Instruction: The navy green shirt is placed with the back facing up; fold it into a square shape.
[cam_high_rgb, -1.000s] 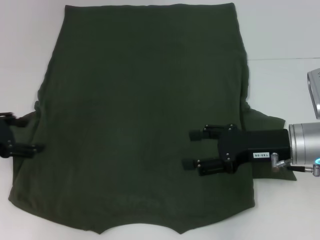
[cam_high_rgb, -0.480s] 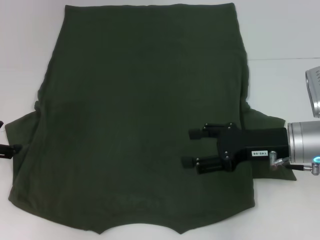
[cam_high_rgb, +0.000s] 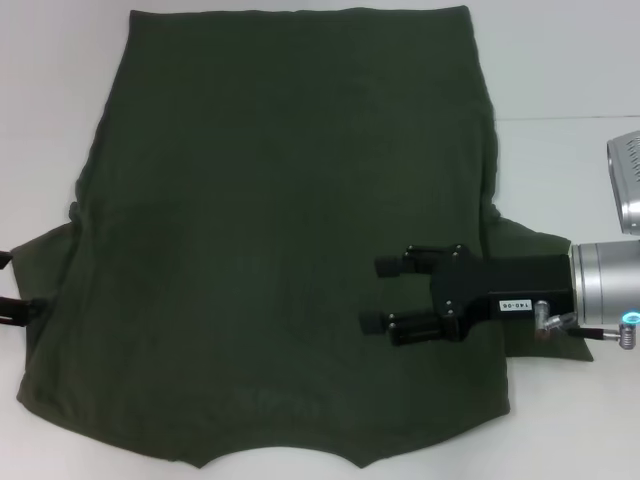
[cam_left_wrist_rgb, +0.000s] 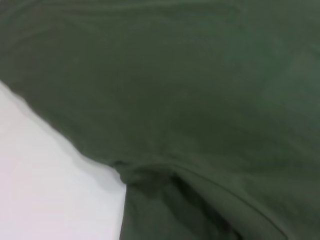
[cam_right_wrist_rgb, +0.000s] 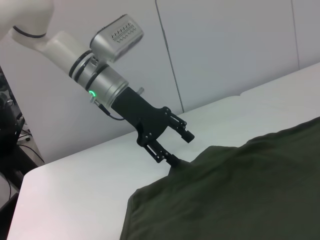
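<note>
The navy green shirt (cam_high_rgb: 280, 200) lies spread flat on the white table (cam_high_rgb: 570, 80), hem at the far side and neckline at the near edge. My right gripper (cam_high_rgb: 378, 295) hovers open over the shirt's right part, fingers pointing left, with nothing between them. My left gripper (cam_high_rgb: 15, 283) sits at the picture's left edge beside the left sleeve, mostly cut off. In the right wrist view the left gripper (cam_right_wrist_rgb: 180, 148) is open, its lower finger touching the sleeve's edge on the shirt (cam_right_wrist_rgb: 250, 190). The left wrist view shows only the shirt (cam_left_wrist_rgb: 200, 100), a fold by the sleeve and bare white table.
Bare white table (cam_right_wrist_rgb: 75, 190) surrounds the shirt on the left, right and far sides. A pale wall (cam_right_wrist_rgb: 225, 50) stands behind the table on the left side. The right arm's silver wrist (cam_high_rgb: 605, 295) reaches in from the right edge.
My left gripper has drawn back leftward, so only its fingertips remain in the head view. The right gripper has crept slightly left and farther away. The shirt lies unchanged.
</note>
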